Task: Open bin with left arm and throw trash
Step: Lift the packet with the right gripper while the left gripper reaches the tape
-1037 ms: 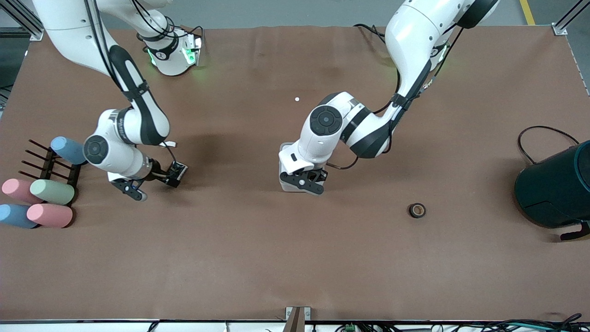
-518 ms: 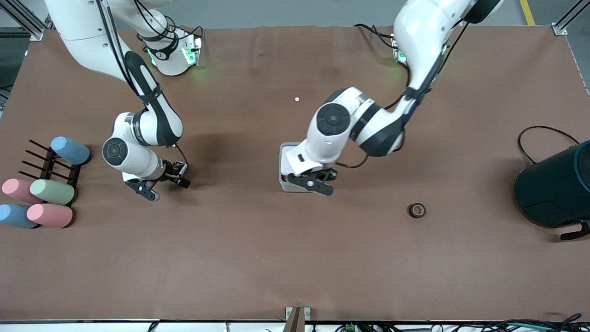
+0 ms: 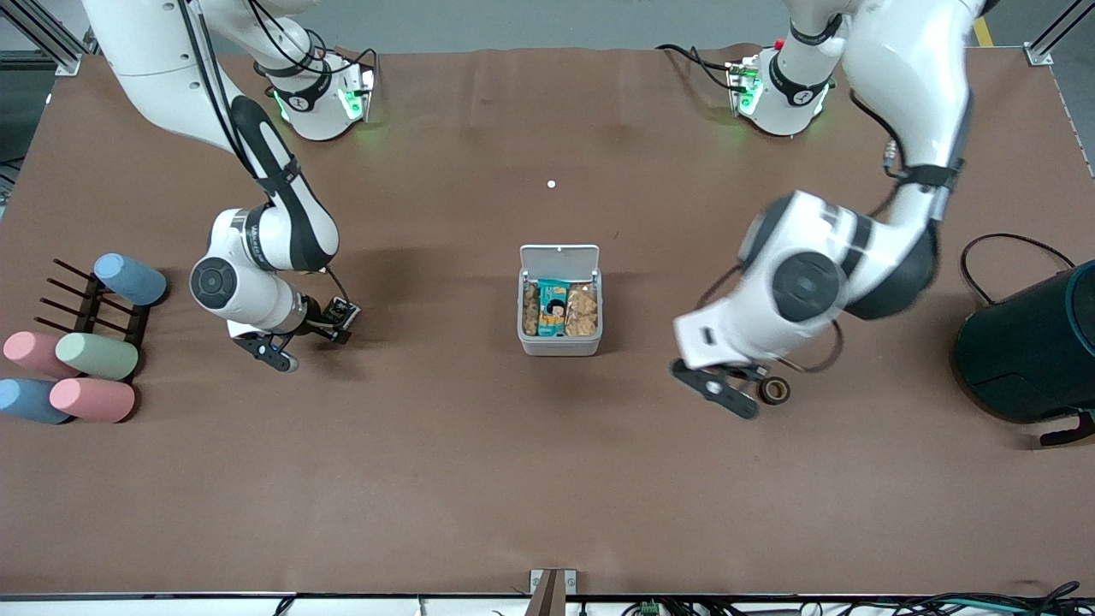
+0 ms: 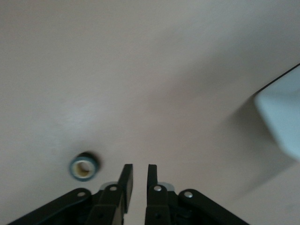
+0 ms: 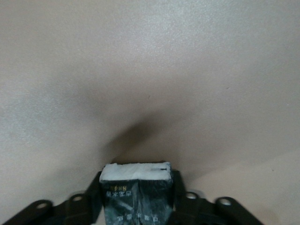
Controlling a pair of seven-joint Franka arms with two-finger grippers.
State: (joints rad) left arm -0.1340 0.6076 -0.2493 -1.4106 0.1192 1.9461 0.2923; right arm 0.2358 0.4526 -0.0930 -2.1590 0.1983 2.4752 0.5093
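1. White-grey, the small square plastic bin [image 3: 559, 344] with rounded corners sits mid-table, its flat hinged lid [image 3: 559, 256] swung up and open on the side toward the robots' bases.
2. Inside the bin lie printed snack wrappers, one teal and orange between two tan ones.
3. The left gripper [image 3: 724, 392] hangs well above the brown table cover [image 3: 479, 479], toward the left arm's end from the bin and just beside the small dark tape roll [image 3: 775, 390].
4. In the left wrist view its two black fingers [image 4: 125, 180] stand only a narrow slit apart with nothing between them; the tape roll [image 4: 84, 167] lies flat on the cover close by, apart from them.
5. The right gripper [image 3: 272, 352] is low over the cover toward the right arm's end, well apart from the bin.
6. The right wrist view shows its fingers clamped on a black printed packet with a white top edge [image 5: 136, 187].
7. Pastel cylinders [image 3: 96, 355] in blue, green and pink lie around a dark wire rack [image 3: 94, 301] at the right arm's end.
8. A large dark teal cylinder [image 3: 1031, 342] stands at the left arm's end.
9. A tiny white speck [image 3: 551, 184] rests on the cover between the bin and the bases.
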